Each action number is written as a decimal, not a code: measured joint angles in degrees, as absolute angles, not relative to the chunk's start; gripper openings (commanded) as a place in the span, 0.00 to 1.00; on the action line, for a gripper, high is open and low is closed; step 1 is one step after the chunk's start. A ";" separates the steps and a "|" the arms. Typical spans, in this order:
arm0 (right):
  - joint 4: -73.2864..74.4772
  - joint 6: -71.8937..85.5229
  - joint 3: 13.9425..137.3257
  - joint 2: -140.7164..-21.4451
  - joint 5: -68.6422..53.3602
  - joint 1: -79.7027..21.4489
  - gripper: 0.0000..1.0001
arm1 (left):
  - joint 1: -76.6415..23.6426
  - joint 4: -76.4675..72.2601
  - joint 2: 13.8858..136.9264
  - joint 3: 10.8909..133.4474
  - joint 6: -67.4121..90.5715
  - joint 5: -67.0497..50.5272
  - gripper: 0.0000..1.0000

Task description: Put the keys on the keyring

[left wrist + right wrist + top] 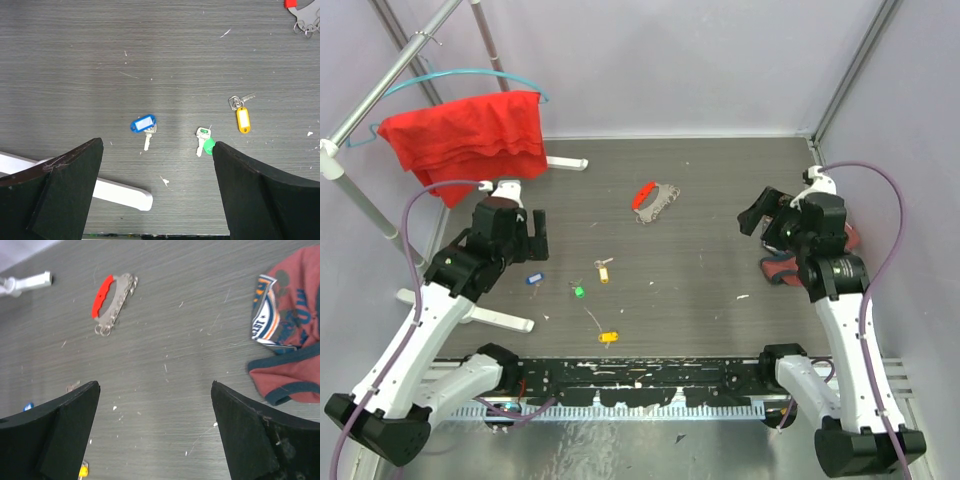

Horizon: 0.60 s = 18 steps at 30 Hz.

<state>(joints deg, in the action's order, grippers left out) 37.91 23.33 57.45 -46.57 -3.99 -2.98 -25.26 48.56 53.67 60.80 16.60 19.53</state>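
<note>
The keyring (654, 200), a red bar on a wavy grey loop, lies at the middle back of the table and also shows in the right wrist view (107, 299) and at the left wrist view's top right corner (301, 17). Keys lie scattered in front of it: a blue-tagged one (533, 279) (143, 124), a green-tagged one (578, 291) (206, 144), a yellow-tagged one (603, 270) (242, 120) and an orange-tagged one (608, 337). My left gripper (527, 238) (158, 145) hovers open above the blue and green keys. At the right, my right gripper (760, 222) (155, 385) hangs open over bare table.
A red cloth (470, 135) hangs on a hanger at the back left, on a white rack whose foot (500, 318) (125, 192) lies below my left gripper. A dark red printed cloth (290, 355) (778, 270) lies beside my right gripper. Grey walls enclose the table.
</note>
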 measured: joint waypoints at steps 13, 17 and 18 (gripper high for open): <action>37.82 21.89 54.30 -54.98 -13.19 -4.91 0.92 | -25.26 47.81 50.35 56.93 15.35 19.40 0.98; 35.46 22.31 54.74 -61.19 -8.12 -13.21 0.89 | -25.26 47.51 49.54 56.58 14.96 19.03 0.98; 35.18 22.33 55.42 -63.44 -6.39 -15.99 0.88 | -25.28 47.42 49.17 56.45 14.87 18.90 0.98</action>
<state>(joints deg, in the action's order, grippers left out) 35.18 22.33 55.42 -63.44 -6.39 -15.99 -25.28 47.42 49.17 56.45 14.87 18.90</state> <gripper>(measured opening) 0.904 0.977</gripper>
